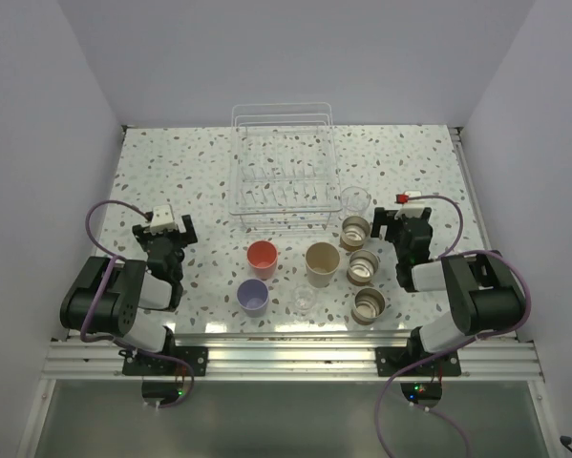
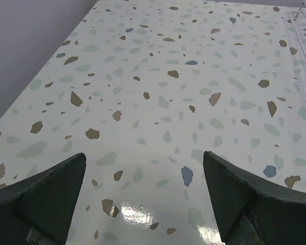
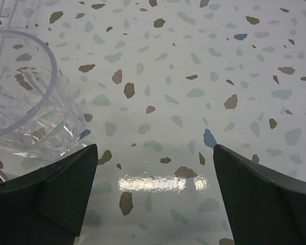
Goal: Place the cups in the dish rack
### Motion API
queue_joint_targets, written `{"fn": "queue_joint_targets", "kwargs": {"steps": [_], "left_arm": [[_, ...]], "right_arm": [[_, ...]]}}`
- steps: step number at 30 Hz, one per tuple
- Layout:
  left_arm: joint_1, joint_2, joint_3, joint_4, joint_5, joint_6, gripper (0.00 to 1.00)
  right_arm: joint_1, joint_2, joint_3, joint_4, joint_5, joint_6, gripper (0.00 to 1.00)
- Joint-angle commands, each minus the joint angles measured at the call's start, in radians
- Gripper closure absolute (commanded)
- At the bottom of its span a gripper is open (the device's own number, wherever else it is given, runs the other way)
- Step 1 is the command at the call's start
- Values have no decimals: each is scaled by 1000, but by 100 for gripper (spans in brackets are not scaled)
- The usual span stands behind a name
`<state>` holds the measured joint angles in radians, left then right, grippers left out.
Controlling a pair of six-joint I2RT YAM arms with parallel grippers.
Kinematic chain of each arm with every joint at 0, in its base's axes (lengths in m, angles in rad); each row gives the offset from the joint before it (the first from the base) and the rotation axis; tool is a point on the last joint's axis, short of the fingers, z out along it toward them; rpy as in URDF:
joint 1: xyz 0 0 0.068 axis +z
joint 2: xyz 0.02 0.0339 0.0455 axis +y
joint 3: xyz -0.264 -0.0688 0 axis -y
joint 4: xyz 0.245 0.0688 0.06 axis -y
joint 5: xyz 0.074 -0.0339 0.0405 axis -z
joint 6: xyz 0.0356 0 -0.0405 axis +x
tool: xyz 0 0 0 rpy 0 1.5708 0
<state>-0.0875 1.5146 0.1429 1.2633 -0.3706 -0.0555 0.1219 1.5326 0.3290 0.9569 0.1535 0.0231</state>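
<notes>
Both pairs of fingers spread wide, nothing between them.
- Cups in cluster on bench [image 1: 171,162], none in dish rack [image 1: 281,172]; rack at 12 o'clock from cluster.
- Right gripper [image 1: 402,221] nearer: clear glass [image 1: 355,201] at 10 o'clock (top view), mouth up, long axis vertical.
- Right wrist view: glass [image 3: 20,97] outside left finger [image 3: 45,194], not between.
- Left gripper [image 1: 164,232]: coral-red cup [image 1: 262,256] at 3 o'clock, well apart.
- Judgement: right arm must shift toward 10 o'clock before closing.

Table: you look down on a white tabletop [image 1: 171,181] flecked brown and grey.
Far middle: your white wire dish rack [image 1: 281,172].
Before it: coral-red cup [image 1: 262,255], lavender cup [image 1: 253,297], larger beige cup [image 1: 322,263], three short tan brown-rimmed cups [image 1: 354,230] [image 1: 363,268] [image 1: 369,305], two clear glass cups [image 1: 355,201] [image 1: 304,302].
</notes>
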Motion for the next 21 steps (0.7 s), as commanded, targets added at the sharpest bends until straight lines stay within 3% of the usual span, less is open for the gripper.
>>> {"fn": "queue_joint_targets", "kwargs": {"steps": [1,17,18,21], "left_arm": [[-4,-2,3,140,-8,20,0],[-4,-2,3,139,-7,20,0],[-4,-2,3,140,-8,20,0],[-4,-1,3,140,-8,20,0]], "right_arm": [[2,1,28,34,-19,-18,2],[-1,-12,31,59,15,0,2],[1,-31,44,25,134,39,2],[-1,-89,210,-406,239,80,2]]}}
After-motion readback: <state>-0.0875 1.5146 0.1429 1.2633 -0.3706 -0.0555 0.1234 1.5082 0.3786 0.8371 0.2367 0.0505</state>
